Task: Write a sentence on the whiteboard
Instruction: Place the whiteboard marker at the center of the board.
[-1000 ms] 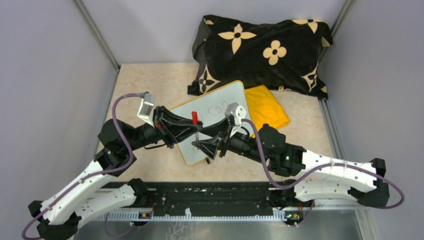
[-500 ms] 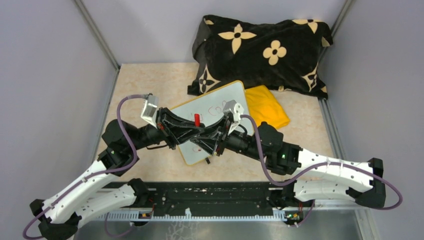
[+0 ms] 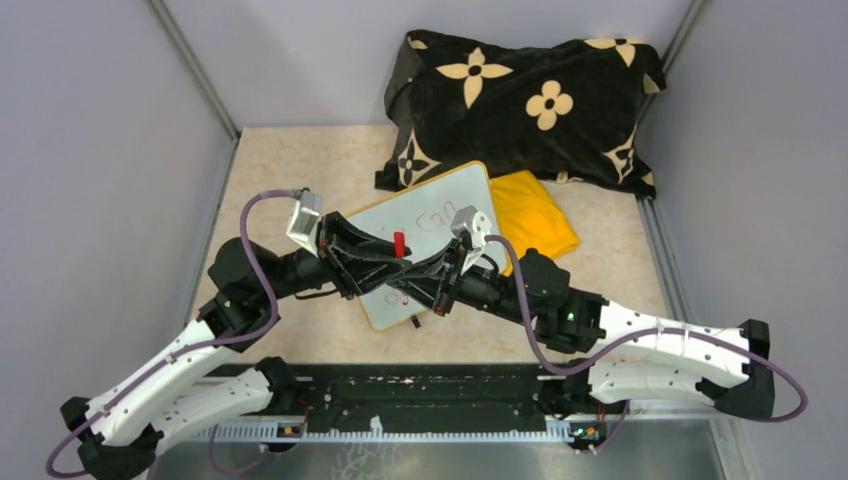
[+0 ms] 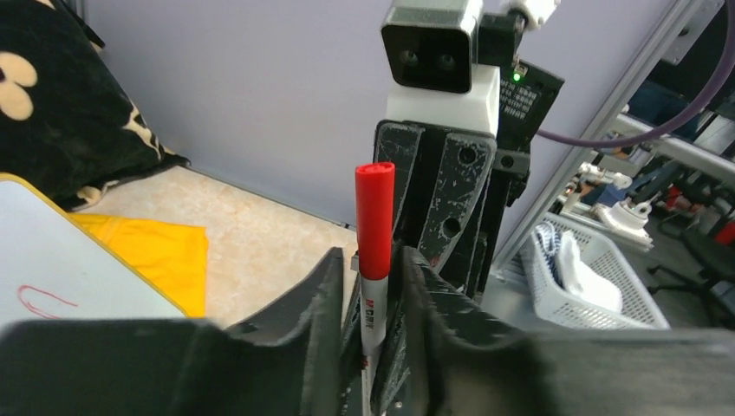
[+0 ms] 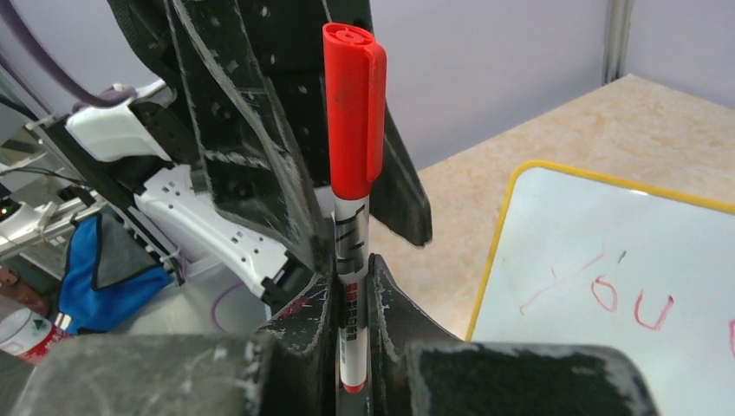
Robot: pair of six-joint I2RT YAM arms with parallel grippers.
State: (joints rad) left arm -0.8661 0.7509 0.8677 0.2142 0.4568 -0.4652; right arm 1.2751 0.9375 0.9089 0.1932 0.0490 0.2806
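Note:
The whiteboard [image 3: 452, 195] lies tilted at mid-table, with red letters of the sentence [image 3: 436, 219] on it; "You" [image 5: 620, 295] reads in the right wrist view, and a red stroke [image 4: 45, 297] shows in the left wrist view. A red-capped marker [image 3: 398, 241] stands upright over the board's near part. My right gripper [image 5: 351, 286] is shut on the marker's lower barrel [image 5: 351, 303]. My left gripper [image 4: 373, 269] is around the same marker [image 4: 374, 217], with small gaps on both sides. The two grippers [image 3: 395, 262] meet tip to tip.
A folded yellow cloth [image 3: 535, 215] lies right of the board. A black flowered pillow [image 3: 520, 100] fills the back. Grey walls close in left, right and behind. A white basket [image 4: 581, 277] sits off the table.
My right gripper has closed on the marker held by the left gripper. The left gripper has shifted slightly right and loosened.

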